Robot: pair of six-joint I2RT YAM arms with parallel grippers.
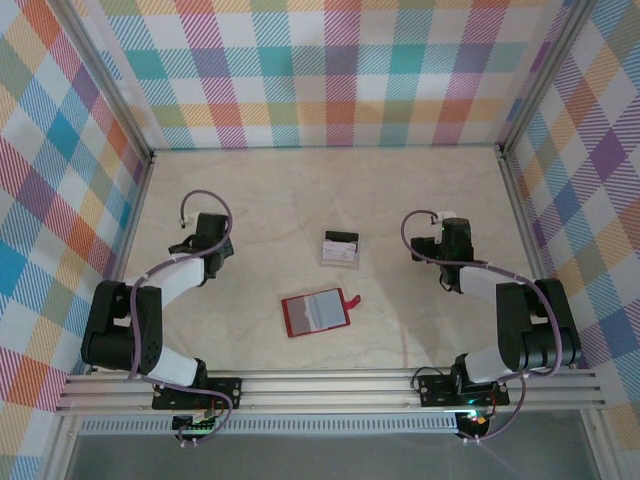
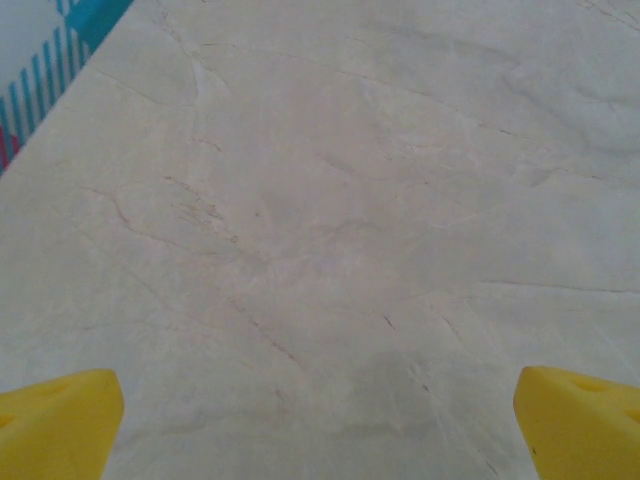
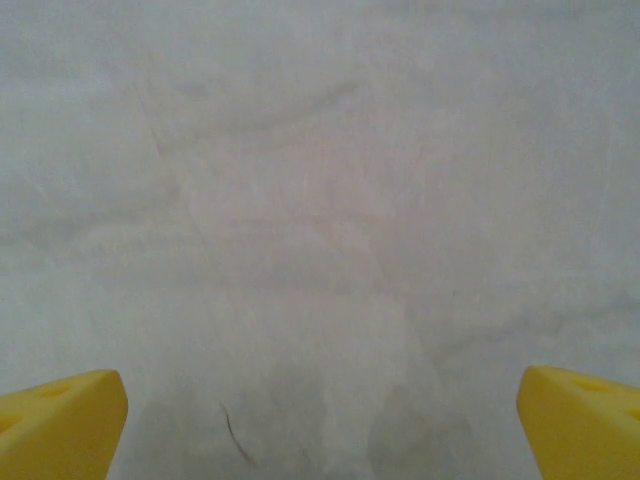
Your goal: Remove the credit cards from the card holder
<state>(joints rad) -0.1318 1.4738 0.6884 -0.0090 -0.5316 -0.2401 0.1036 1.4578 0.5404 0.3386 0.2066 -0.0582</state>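
Desk: the pale, faintly veined desk [image 1: 270,190] is sitting inside plaid walls [image 1: 330,70] and is carrying both of the task's things near its middle.
Card holder: the red card holder [image 1: 316,313] is lying flat and opened out. Its grey inside is facing up, and its small snap tab [image 1: 352,297] is sticking out on the right side.
Credit cards: the credit cards [image 1: 341,249] are sitting in a small clear box with a dark band along the far edge. They are sitting farther from the arm bases than the card holder and slightly to its right, near it but not touching it.
Left pincer: the left pincer [image 1: 205,238] is hanging over bare desk to the left of both things, well apart from them. In its wrist view the yellow fingertips [image 2: 55,420] are sitting at the two bottom corners, spread wide and released, with bare desk showing between them. A strip of plaid wall is showing at the upper left corner of that view.
Right pincer: the right pincer [image 1: 445,242] is hanging over bare desk to the right of the credit cards, well apart from them and from the card holder. In its wrist view the yellow fingertips [image 3: 580,420] are likewise standing wide apart and released, gripping nothing, with bare desk showing between them.
Arms: each arm is folding back from its base, with the elbow pushing out toward the wall on its own side.
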